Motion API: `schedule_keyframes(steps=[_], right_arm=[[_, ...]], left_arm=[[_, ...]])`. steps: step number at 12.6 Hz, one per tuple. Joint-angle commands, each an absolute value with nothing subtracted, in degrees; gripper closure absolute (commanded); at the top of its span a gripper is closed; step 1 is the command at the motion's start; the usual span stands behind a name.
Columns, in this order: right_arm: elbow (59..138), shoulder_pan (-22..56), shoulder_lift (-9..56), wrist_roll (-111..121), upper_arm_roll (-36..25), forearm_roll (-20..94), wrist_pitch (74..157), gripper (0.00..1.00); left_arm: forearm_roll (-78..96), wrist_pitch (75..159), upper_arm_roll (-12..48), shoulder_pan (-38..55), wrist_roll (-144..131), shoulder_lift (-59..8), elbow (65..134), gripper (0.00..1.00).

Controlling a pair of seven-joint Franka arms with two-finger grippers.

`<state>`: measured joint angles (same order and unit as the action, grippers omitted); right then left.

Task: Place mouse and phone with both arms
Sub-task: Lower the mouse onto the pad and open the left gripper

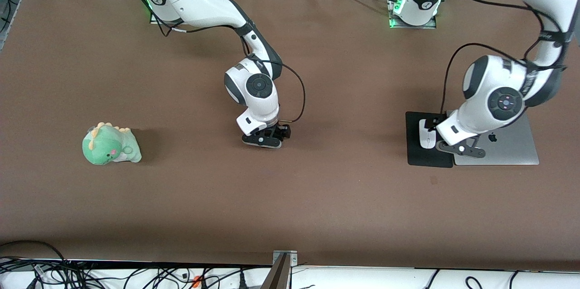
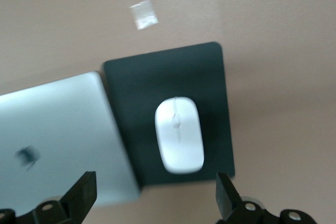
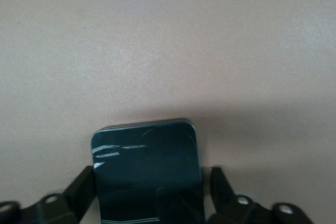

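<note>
Left gripper (image 2: 152, 198) hung spread wide over mouse (image 2: 179, 134) on mat (image 2: 210, 77). Right gripper (image 3: 152, 192) straddled phone (image 3: 147, 166); grip unclear.

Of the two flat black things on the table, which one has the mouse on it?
The mouse mat, beside the laptop under the left gripper, carries the mouse. The phone, smaller, sits between the right gripper fingers.
</note>
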<state>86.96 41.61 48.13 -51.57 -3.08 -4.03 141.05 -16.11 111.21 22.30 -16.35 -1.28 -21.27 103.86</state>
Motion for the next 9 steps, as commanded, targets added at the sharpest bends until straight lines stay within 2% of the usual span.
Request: schedule_keyframes(steps=[1, 2, 3, 6, 9], right_arm=[[86.2, 41.4, 48.1, -50.9, -3.2, -4.7, 141.1, 0.4], [86.2, 41.1, 47.7, -50.6, -3.2, -4.8, 141.0, 0.48], [86.0, 40.3, 47.4, -49.4, -3.2, -4.6, 140.4, 0.52], [86.4, 35.3, 41.9, -37.8, -2.9, -4.0, 130.6, 0.52], [88.5, 29.0, 37.5, -22.6, -3.2, -2.8, 124.3, 0.52]], left_arm=[[-16.6, 97.2, 24.2, -16.9, -0.7, -21.4, 91.6, 0.0], [-16.4, 94.6, 24.5, -17.1, -0.6, -20.8, 87.2, 0.0], [-16.0, 94.0, 24.6, -17.2, -0.8, -20.8, 83.0, 0.0], [-9.7, 92.0, 24.3, -17.6, -1.1, -20.8, 74.2, 0.0], [-9.4, 87.6, 24.6, -17.6, -0.9, -20.7, 72.1, 0.0]])
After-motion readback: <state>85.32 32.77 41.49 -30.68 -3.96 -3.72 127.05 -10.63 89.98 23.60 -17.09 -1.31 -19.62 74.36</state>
